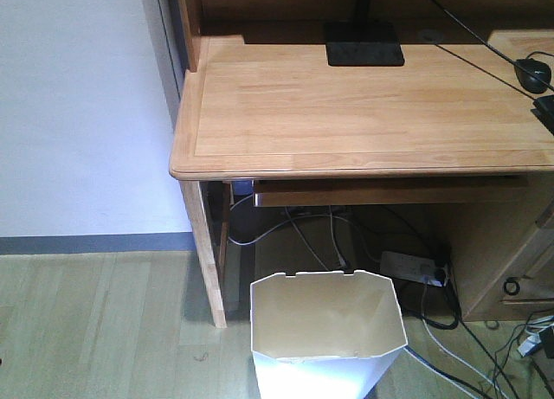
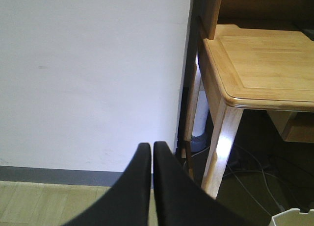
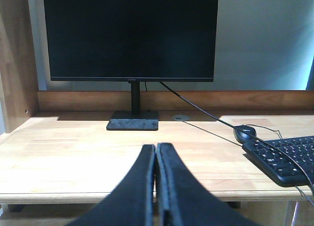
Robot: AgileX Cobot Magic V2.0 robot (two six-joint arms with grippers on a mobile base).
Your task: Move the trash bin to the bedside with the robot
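The trash bin [image 1: 329, 325] stands upright on the floor [image 1: 86, 330] at 6 o'clock, below the counter [image 1: 363, 113] edge. It lies at 4 o'clock from the left claw [image 2: 151, 146], probably the nearer one. That claw and the right claw [image 3: 156, 148] are both pinched together, holding nothing.

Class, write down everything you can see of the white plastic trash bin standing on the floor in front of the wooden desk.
The white plastic trash bin is an open, lidless container with angular, tapered sides and a many-sided rim with small notches along its back edge. Its inside looks cream; no contents show. It stands upright on the pale wood-look floor, beside the light wooden desk's front leg, with cables behind it. Its base is out of frame.
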